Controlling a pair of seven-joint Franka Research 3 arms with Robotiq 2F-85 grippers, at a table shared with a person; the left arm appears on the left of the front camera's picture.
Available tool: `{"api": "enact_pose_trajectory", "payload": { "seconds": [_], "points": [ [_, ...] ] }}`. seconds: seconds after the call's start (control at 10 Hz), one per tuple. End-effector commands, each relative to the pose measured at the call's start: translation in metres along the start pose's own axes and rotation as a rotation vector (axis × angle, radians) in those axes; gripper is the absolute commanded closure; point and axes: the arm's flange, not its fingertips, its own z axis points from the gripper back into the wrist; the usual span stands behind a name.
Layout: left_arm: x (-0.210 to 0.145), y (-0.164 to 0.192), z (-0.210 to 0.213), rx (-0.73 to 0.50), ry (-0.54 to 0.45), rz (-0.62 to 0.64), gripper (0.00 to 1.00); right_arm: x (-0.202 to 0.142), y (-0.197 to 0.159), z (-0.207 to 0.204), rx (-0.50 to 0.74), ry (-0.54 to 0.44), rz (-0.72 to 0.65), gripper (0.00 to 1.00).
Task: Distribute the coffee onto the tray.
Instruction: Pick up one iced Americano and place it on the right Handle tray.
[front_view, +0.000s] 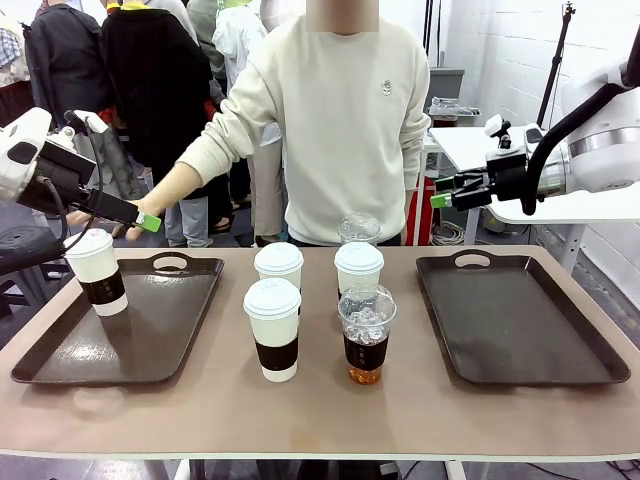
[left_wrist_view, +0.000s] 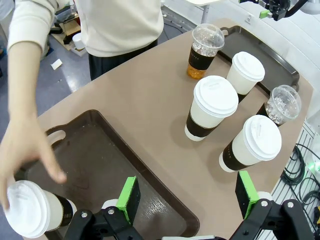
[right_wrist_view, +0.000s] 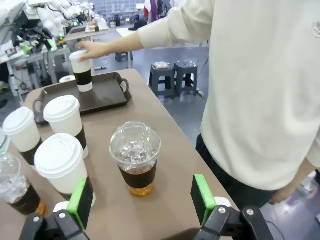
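One tan worktop (front_view: 320, 425): found it carrying a left tray (front_view: 150, 350) and a right tray (front_view: 520, 330), each just inside its own end edge, handles at the far rims. Saw the right tray's dark bed bare from rim to rim. Noted open worktop along the whole near edge, and a lane between each tray's inner rim and the middle cluster.

Saw a person's hand (left_wrist_view: 25, 150) reaching over the left tray's far outer corner, resting on the lid of an upright white cup (front_view: 98, 272) inside the rim. Found the left gripper (left_wrist_view: 187, 192) raised above that tray, just beside the hand, jaws spread wide around nothing. Found the right gripper (right_wrist_view: 142, 197) high over the far edge, jaws equally wide, gripping nothing.

Counted five cups bunched mid-worktop, apart from both trays: near white cup (front_view: 272, 328) beside near iced cup (front_view: 367, 335); behind them far-left white cup (front_view: 279, 268) and far-right white cup (front_view: 359, 268); far iced cup (front_view: 359, 228) nearest the far edge.
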Motion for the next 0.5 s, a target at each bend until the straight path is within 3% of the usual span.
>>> {"api": "enact_pose_trajectory", "payload": {
  "seconds": [0.0,0.4],
  "points": [
    [0.000,0.000,-0.001,-0.010,-0.004,0.010,0.00,-0.024,-0.015,-0.004,0.032,-0.033,0.072,0.00],
    [0.000,0.000,-0.001,-0.010,-0.004,0.010,0.00,-0.047,-0.033,-0.028,0.119,-0.041,0.080,0.00]
  ]
}}
